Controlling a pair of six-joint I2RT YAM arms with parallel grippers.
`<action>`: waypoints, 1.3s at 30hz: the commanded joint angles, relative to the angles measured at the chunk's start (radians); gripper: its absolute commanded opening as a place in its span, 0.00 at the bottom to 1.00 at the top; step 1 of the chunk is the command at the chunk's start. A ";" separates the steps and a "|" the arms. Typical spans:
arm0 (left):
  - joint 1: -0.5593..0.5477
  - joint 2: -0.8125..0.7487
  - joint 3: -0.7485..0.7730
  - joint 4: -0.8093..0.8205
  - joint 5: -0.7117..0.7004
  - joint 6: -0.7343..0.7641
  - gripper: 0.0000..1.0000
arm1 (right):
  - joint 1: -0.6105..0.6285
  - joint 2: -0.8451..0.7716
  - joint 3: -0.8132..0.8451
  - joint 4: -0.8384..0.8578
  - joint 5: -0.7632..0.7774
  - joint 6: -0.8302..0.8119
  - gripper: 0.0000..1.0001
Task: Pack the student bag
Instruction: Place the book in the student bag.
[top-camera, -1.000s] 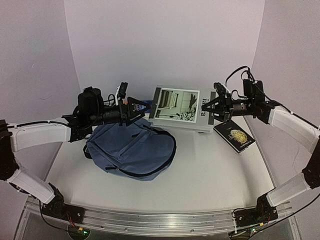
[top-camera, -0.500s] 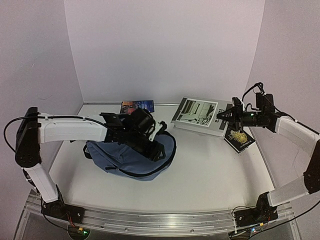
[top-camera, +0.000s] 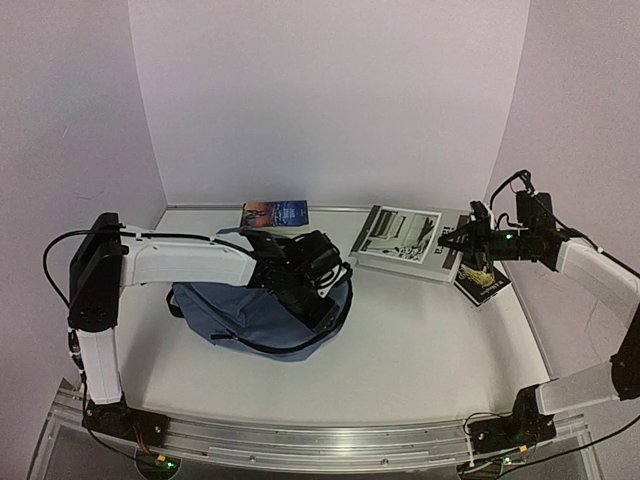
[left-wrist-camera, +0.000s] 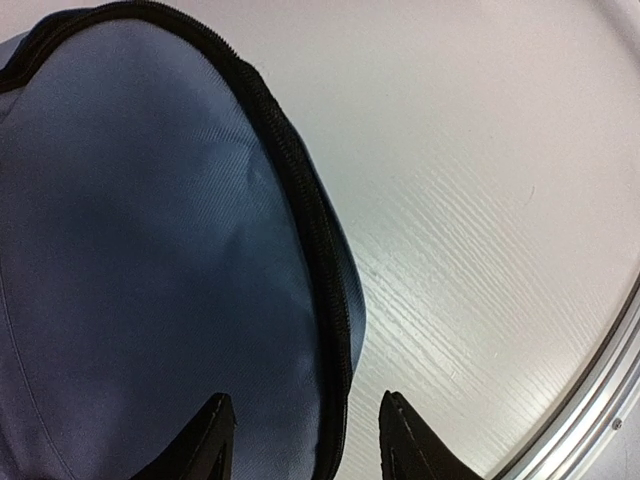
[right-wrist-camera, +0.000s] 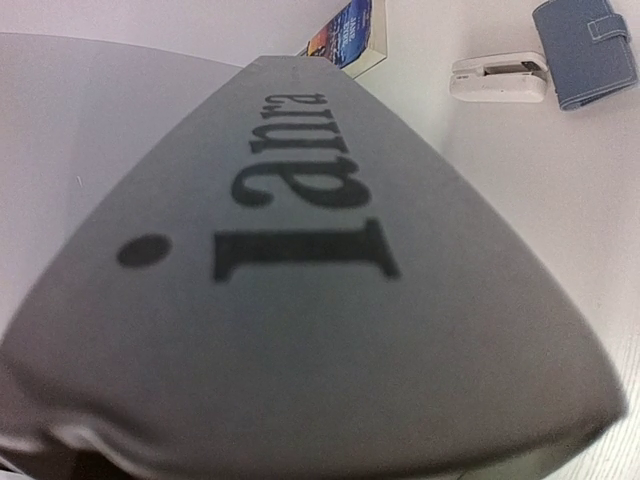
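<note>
Working bag (top-camera: 235, 315) and book (top-camera: 400, 235)
At bag's 3 o'clock, left gripper (left-wrist-camera: 307, 428) half-open astride zipper (left-wrist-camera: 297, 195); right gripper (top-camera: 453, 241) clamps book's 3 o'clock edge.

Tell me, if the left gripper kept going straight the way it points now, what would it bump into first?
Most likely the student bag: the left gripper points down at its rim, jaws apart on either side of the dark zipper. Depth is hard to judge.

Left claw (left-wrist-camera: 305, 440) low, pointing down, fingers apart; right claw (top-camera: 462, 240) level, clamped, facing left.
</note>
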 joint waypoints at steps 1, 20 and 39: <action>-0.010 0.064 0.094 -0.050 -0.054 0.031 0.50 | -0.005 -0.021 0.010 0.013 0.005 -0.028 0.05; -0.010 0.056 0.109 -0.081 -0.074 0.005 0.12 | -0.006 -0.011 0.007 0.007 0.006 -0.037 0.05; 0.072 -0.200 0.079 -0.004 -0.248 -0.193 0.00 | -0.004 -0.031 -0.065 0.093 -0.063 0.048 0.03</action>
